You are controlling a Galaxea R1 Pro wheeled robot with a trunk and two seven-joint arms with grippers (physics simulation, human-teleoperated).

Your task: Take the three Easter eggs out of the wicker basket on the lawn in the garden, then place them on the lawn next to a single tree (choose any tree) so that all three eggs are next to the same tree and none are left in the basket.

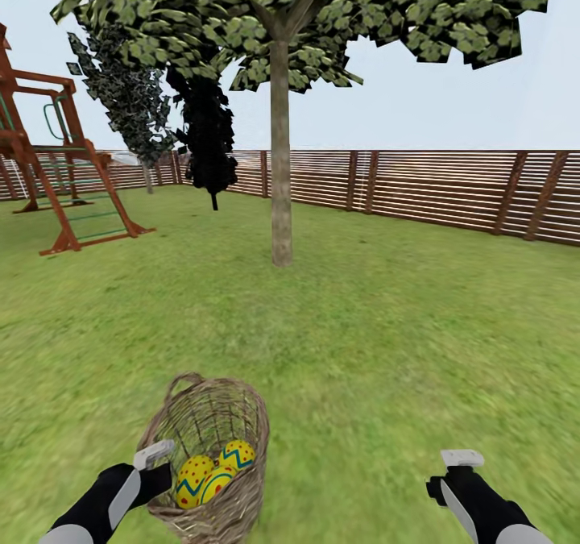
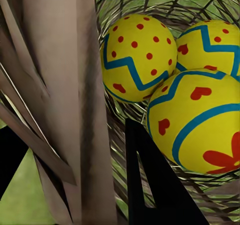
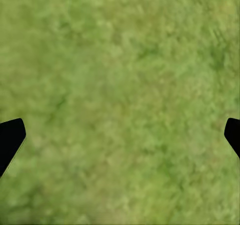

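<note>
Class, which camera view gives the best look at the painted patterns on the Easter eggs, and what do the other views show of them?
The left wrist view: the Easter eggs appear close up, zigzags and dots sharp. The head view shows them small inside the wicker basket. The right wrist view shows lawn.

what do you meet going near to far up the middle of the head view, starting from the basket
wicker basket holding the three Easter eggs → open lawn → pale-trunked tree → slatted fence
</note>
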